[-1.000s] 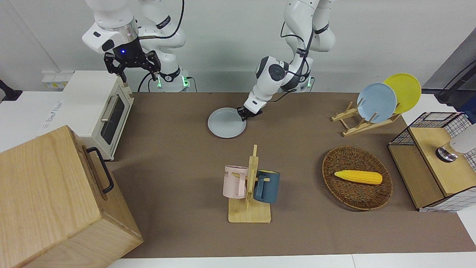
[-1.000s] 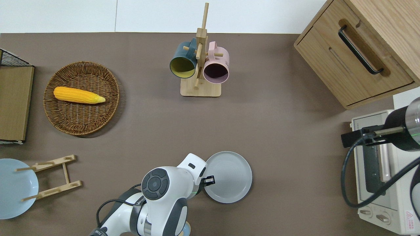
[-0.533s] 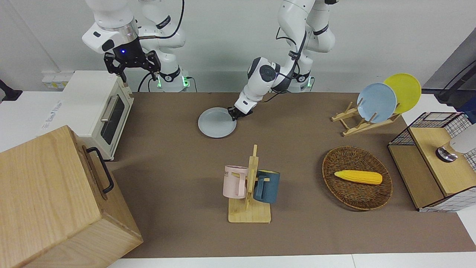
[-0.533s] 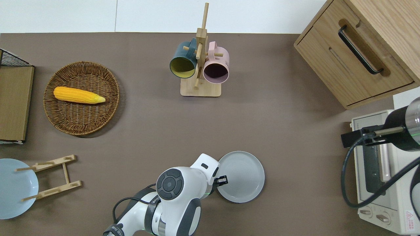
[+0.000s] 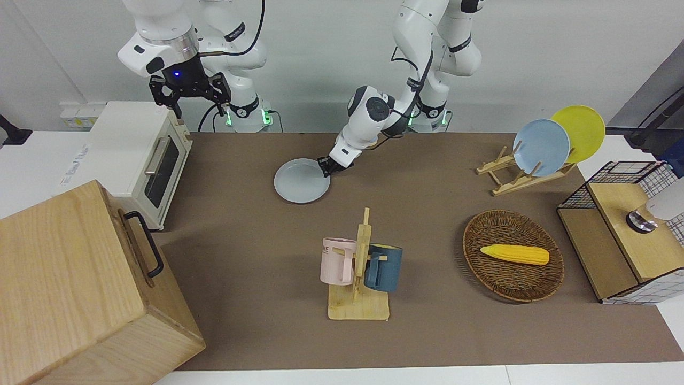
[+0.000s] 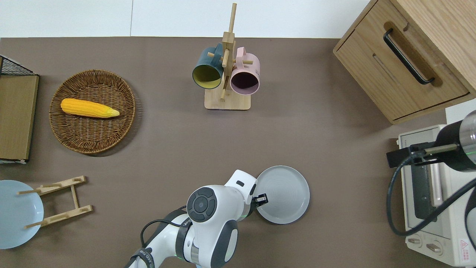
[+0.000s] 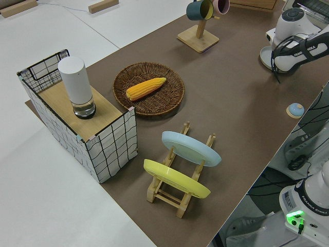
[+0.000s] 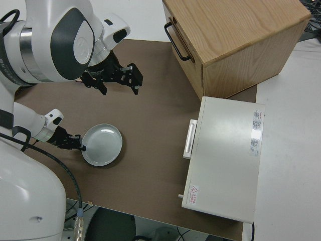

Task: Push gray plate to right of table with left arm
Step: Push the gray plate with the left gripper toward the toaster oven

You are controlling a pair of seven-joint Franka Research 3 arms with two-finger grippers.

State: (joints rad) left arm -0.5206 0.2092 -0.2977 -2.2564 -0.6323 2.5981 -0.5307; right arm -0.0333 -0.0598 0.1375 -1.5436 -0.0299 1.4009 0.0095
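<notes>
The gray plate (image 5: 301,182) lies flat on the brown table (image 5: 427,176), near the robots' edge; it also shows in the overhead view (image 6: 284,193) and the right side view (image 8: 104,144). My left gripper (image 5: 326,169) is down at table height with its fingers shut. It touches the plate's rim on the side toward the left arm's end, as the overhead view (image 6: 262,198) and the right side view (image 8: 80,145) show. It holds the plate. My right gripper (image 5: 189,101) is parked and open.
A toaster oven (image 5: 141,155) and a wooden cabinet (image 5: 80,289) stand at the right arm's end. A mug rack (image 5: 359,267) stands mid-table, farther from the robots than the plate. A basket with corn (image 5: 513,254) and a plate rack (image 5: 542,147) are toward the left arm's end.
My left gripper has slid toward the right arm's end of the table, and the gray plate has moved with it, also a little farther from the robots. The right arm has not moved.
</notes>
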